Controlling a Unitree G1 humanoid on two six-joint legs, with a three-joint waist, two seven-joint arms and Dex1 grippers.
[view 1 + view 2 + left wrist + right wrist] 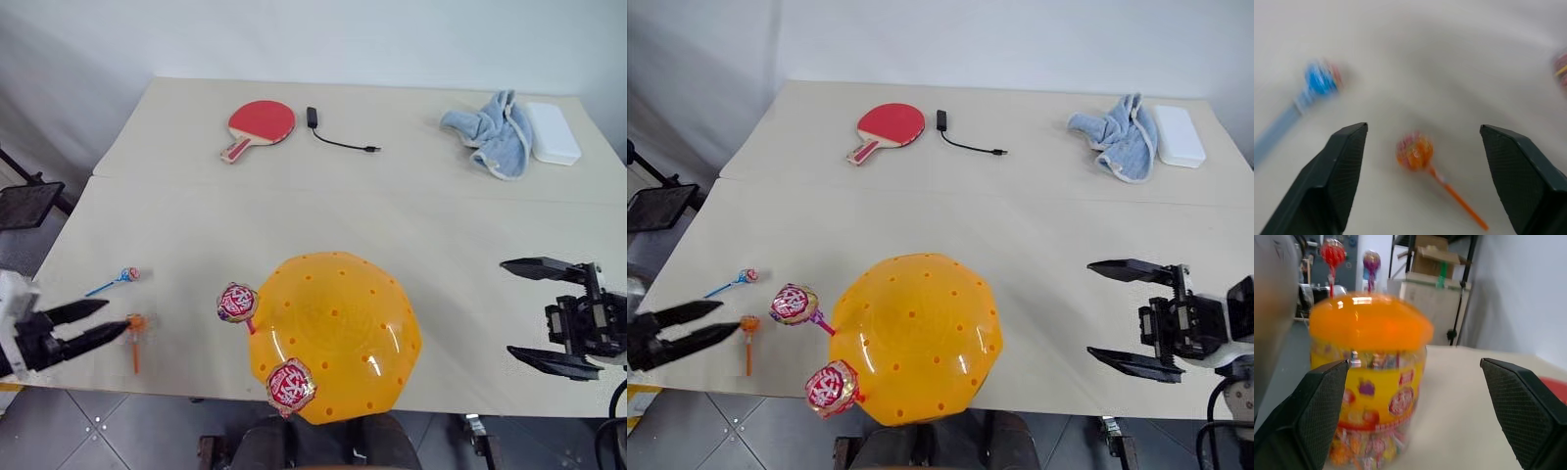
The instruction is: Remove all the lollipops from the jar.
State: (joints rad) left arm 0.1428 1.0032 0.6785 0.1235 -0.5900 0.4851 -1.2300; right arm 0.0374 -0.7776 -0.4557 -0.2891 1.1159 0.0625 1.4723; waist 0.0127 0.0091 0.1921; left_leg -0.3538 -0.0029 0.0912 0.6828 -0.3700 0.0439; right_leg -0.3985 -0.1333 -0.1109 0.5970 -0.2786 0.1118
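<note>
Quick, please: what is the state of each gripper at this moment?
Left gripper: open, holding nothing, orange lollipop lies just beyond its fingertips.
Right gripper: open, empty.

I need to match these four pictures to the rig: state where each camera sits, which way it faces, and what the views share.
Head views, left and right eye: look forward and down over the table; left gripper and right gripper show at the sides.
Left wrist view: looks along open black fingers at the orange lollipop and blue lollipop.
Right wrist view: looks level at the jar.
Shared: lollipops in all views, jar in all but the left wrist view.
</note>
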